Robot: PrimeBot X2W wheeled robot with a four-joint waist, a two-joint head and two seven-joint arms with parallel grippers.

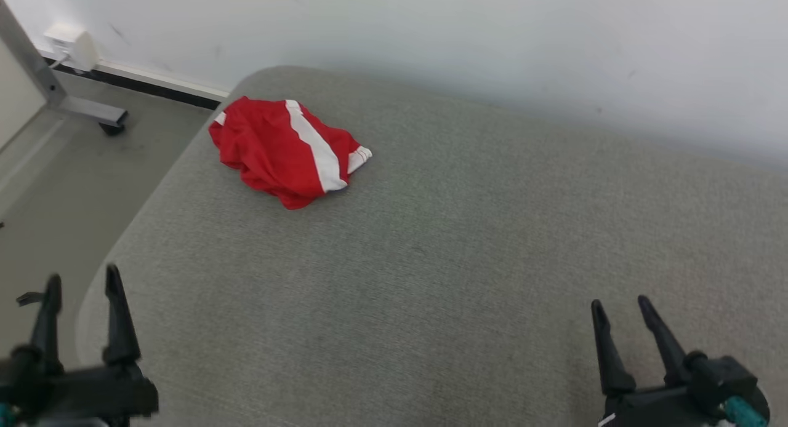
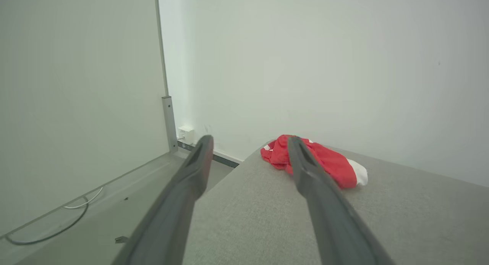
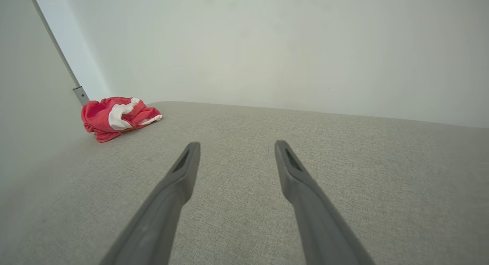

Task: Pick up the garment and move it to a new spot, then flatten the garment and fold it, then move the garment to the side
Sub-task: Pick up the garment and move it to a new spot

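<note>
Head view: left gripper [image 1: 83, 275] at lower left, its two long dark fingers spread wide with nothing between them. It hangs over the near left edge of the grey woven fabric surface [image 1: 443, 273], one finger out over the floor. Right gripper [image 1: 619, 301] at lower right, fingers likewise parted and empty, above the near right part of the surface.

Crumpled red garment with a white stripe [image 1: 277, 150] lies in a loose heap near the far left corner of the surface, close to its rounded edge. It is well apart from both grippers. Bare fabric lies between each gripper and the garment.

Beyond the garment: plain white wall [image 1: 492, 33] along the far side. Off the left edge: grey floor [image 1: 68, 187], a grey metal frame leg [image 1: 43, 76] with a dark foot, and a small white box [image 1: 71, 45] low on the wall. Left wrist view: dark cable [image 2: 57, 228] looped on the floor beside a pale panel [image 2: 76, 85].
</note>
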